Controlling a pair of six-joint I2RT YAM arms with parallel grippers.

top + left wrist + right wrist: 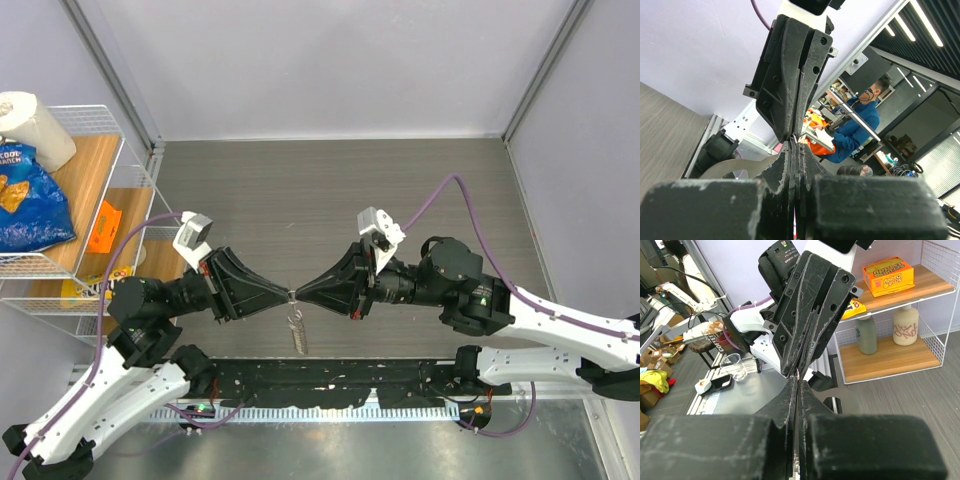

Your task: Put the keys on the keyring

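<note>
Silver metal and a pale strap dangle in mid-air over the grey wood-grain tabletop (300,180). That is the keyring (298,330), hanging straight down from the spot where my two pincers meet tip to tip, just in front of the arm bases. From overhead it is too small for me to tell ring from chain.

The left pincer (285,294) is pressed together and pinches the keyring at its very top. The right pincer (301,295) comes in from the opposite side, also pressed together, its tips touching the left ones. Whether it has hold of the metal I cannot tell.

On both wrist cameras the two pairs of black fingers (780,404) stand nose to nose, with only a glint of thin metal between them.

Purple cables (452,178) loop over both arms. Well off to the left stands a wire shelf (95,160) carrying a blue snack bag (30,205), a paper roll (35,125) and an orange packet (103,228).
</note>
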